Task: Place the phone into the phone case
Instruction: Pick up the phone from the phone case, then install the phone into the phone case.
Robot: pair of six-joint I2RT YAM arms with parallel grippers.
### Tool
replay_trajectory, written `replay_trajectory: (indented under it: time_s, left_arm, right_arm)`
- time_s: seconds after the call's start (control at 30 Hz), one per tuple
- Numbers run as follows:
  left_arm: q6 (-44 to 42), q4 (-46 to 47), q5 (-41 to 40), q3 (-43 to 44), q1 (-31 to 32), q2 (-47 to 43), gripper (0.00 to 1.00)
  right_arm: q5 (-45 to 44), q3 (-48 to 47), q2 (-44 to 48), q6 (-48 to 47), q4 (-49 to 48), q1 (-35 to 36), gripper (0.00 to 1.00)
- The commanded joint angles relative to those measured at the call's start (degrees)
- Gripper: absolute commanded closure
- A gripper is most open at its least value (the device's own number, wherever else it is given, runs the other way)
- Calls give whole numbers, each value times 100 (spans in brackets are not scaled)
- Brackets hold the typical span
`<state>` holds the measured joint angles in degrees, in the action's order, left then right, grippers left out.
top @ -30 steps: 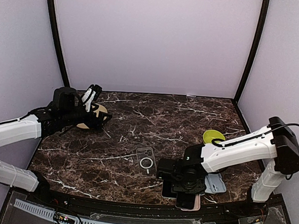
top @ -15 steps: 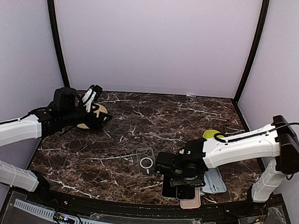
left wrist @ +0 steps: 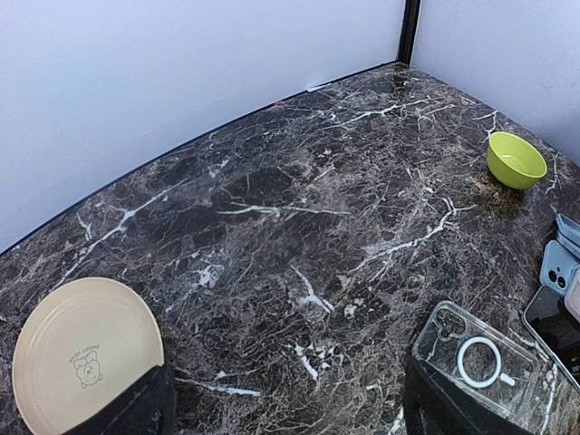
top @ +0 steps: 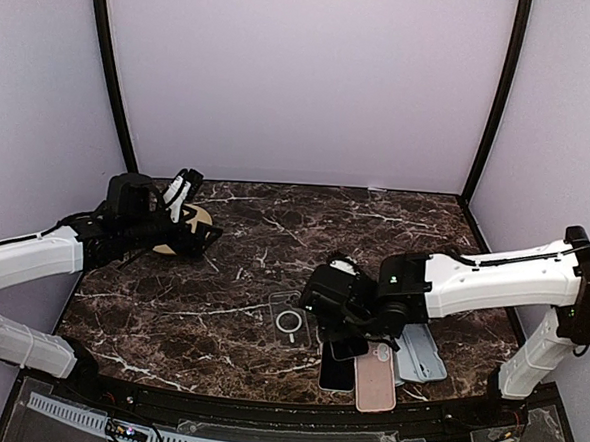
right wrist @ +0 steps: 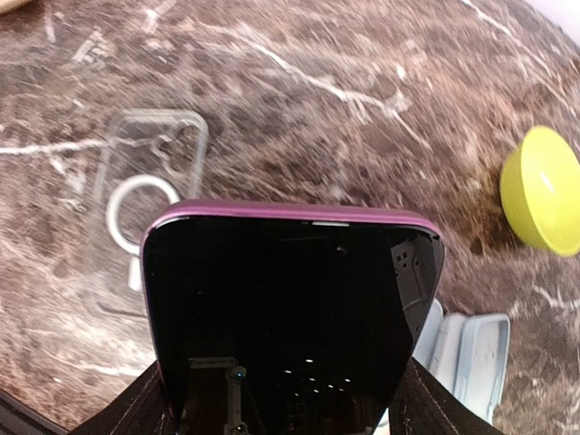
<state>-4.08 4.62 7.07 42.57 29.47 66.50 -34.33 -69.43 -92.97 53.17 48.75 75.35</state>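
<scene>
Along the near edge of the bench, right of its middle, a black phone and a pink phone lie side by side, with a grey-blue case just beside them toward the right edge. Above and just behind them the right arm reaches in from the near right corner, stretched low and almost level toward the middle. Its right tool is clamped on the purple-rimmed phone, dark screen facing the wrist camera, held off the bench. The clear phone case lies flat and empty just left of that tool, near the middle of the near edge, not touching the phone. Open marble runs from the case to the far edge and toward the left edge. A lime-green bowl sits toward the right edge, behind the arm. The left arm comes in over the left edge, elbow bent, and its left tool stands with fingers apart and holding nothing, above a beige plate near the far left corner.
</scene>
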Motion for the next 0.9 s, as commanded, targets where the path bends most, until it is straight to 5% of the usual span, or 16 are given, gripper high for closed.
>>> replay_trajectory:
  time_s: [0.0, 0.23, 0.53, 0.73, 0.87]
  left_arm:
    - [-5, 127, 86, -91, 27, 28, 11]
    - [-23, 192, 152, -128, 39, 28, 12]
    - [-72, 274, 255, -177, 50, 12, 12]
    - [-101, 301, 302, -196, 64, 41, 12]
    - [-109, 302, 302, -204, 67, 59, 12]
  right_arm:
    - [-336, -317, 116, -1034, -1016, 13, 50]
    - [366, -570, 504, -1093, -2445, -370, 52]
    - [1689, 393, 1677, -1702, -4730, -795, 59]
    - [2716, 1032, 2269, -3025, -5723, -771, 60]
    - [2305, 1052, 2449, -3408, -5635, -763, 61]
